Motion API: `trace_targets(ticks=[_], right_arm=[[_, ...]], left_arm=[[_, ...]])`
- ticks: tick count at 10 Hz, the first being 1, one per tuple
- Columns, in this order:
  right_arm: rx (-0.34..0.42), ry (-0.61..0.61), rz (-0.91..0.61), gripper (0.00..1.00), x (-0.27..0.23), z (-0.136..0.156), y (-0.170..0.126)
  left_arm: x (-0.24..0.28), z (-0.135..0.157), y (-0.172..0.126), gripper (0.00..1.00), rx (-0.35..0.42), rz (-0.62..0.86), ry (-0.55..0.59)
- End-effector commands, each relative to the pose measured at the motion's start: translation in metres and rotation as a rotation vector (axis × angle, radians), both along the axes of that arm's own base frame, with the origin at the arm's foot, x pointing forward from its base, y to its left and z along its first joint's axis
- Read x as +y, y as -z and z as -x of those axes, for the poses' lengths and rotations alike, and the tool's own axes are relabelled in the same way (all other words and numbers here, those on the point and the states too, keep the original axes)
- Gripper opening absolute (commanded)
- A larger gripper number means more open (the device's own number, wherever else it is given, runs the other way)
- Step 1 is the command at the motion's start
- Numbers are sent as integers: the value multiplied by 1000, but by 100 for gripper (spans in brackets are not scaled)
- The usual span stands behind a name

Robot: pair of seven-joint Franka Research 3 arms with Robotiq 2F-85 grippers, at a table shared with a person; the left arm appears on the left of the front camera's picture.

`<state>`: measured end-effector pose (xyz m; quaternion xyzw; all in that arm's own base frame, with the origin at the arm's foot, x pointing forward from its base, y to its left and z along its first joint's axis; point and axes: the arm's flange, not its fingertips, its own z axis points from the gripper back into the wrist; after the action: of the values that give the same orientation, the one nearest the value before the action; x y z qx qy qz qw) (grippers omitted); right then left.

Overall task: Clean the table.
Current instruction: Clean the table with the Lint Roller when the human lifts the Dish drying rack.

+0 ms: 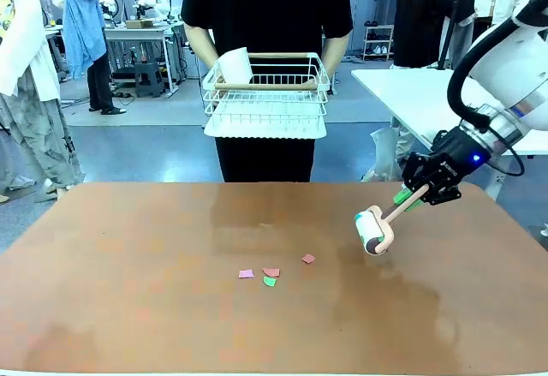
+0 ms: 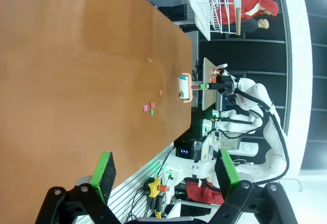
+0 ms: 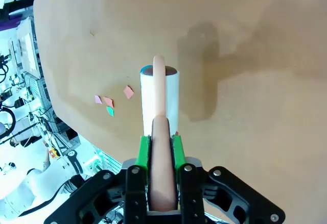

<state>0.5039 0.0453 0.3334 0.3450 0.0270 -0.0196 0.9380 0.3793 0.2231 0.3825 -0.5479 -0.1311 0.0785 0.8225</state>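
- My right claw (image 1: pixel 409 198) is clamped tight on the pale pink handle of a lint roller (image 1: pixel 371 230); in my right wrist view the green pads (image 3: pixel 144 152) press the handle from both sides.
- The roller's white roll (image 3: pixel 171 101) points away from the claw, low over the table (image 1: pixel 128 265), on the table's right half. I cannot tell whether the roll touches the top.
- The table is the reddish-brown top spread across the foreground, between me and the person (image 1: pixel 265 8).
- Four paper scraps lie near the table's middle: three close together, pink (image 1: pixel 247 273), reddish (image 1: pixel 271 271) and green (image 1: pixel 270 282), and one more pink scrap (image 1: pixel 308 259) nearer the roller. All are apart from the roll.
- My left claw (image 2: pixel 166 173) stands wide, nothing between its pads, above the table's near edge.
- At the far side the person holds a white wire basket (image 1: pixel 265 93) at waist height.
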Motion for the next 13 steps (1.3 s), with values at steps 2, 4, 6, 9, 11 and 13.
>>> trace_targets(ticks=[2, 4, 6, 9, 11, 13], right_arm=[[-5, -38, -7, 22, 2, -4, 13], [-48, -13, 11, 22, 11, -1, 32], [-71, -13, 14, 22, 23, 9, 54], [-98, -18, 53, 22, 58, 25, 93], [-113, -7, 46, 22, 85, 34, 111], [-56, -72, 71, 22, 110, 40, 127]], left_arm=[[2, 1, -3, 100, -7, -9, -7], [2, 1, -3, 100, -7, -9, -7], [2, 1, -3, 100, -7, -9, -7], [2, 1, -3, 100, -7, -9, -7], [2, 1, -3, 100, -7, -9, -7], [2, 1, -3, 100, -7, -9, -7]])
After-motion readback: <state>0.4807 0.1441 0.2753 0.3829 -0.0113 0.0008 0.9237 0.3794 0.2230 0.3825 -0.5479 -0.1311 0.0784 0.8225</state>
